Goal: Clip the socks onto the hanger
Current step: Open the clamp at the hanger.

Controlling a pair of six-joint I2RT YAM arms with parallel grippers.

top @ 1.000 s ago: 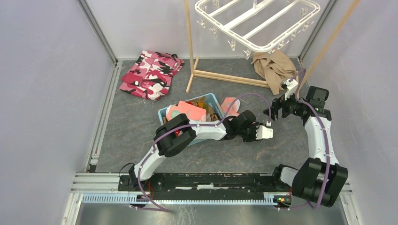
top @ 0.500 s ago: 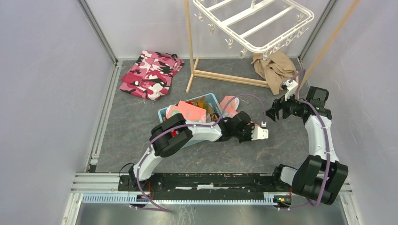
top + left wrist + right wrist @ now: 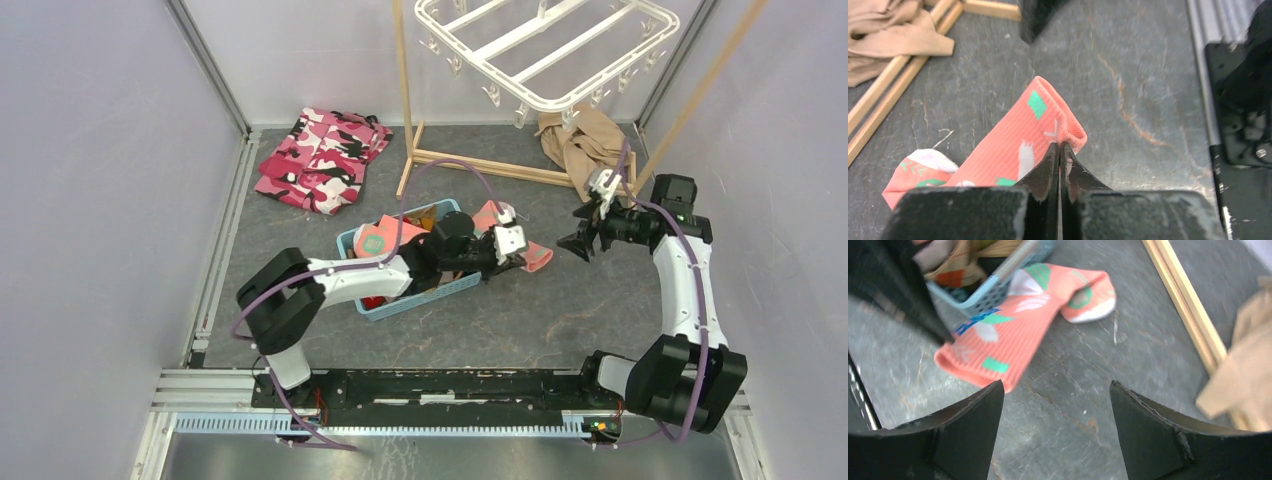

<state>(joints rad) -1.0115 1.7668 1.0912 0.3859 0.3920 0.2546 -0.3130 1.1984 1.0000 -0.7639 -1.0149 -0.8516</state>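
A salmon-pink sock (image 3: 537, 259) with teal and white patches is partly lifted off the dark floor, trailing out from beside the blue basket (image 3: 430, 295). My left gripper (image 3: 522, 250) is shut, its tips (image 3: 1059, 145) pinching the sock (image 3: 1013, 145) at the ribbed cuff. Just right of it, my right gripper (image 3: 582, 240) hovers open and empty above the bare floor. In the right wrist view the sock (image 3: 1013, 325) lies ahead of the wide open right gripper (image 3: 1055, 387). More socks fill the basket. The white hanger (image 3: 548, 103) hangs high at the back.
A wooden pole stand (image 3: 480, 165) runs along the floor behind the basket. A tan cloth (image 3: 580, 145) lies at its right end. A pink camouflage garment (image 3: 320, 160) sits at the back left. Grey walls close in both sides.
My left arm pulled back left toward the basket and its gripper went from partly open to shut on the sock's cuff. The right gripper drifted slightly up. The hanger swayed.
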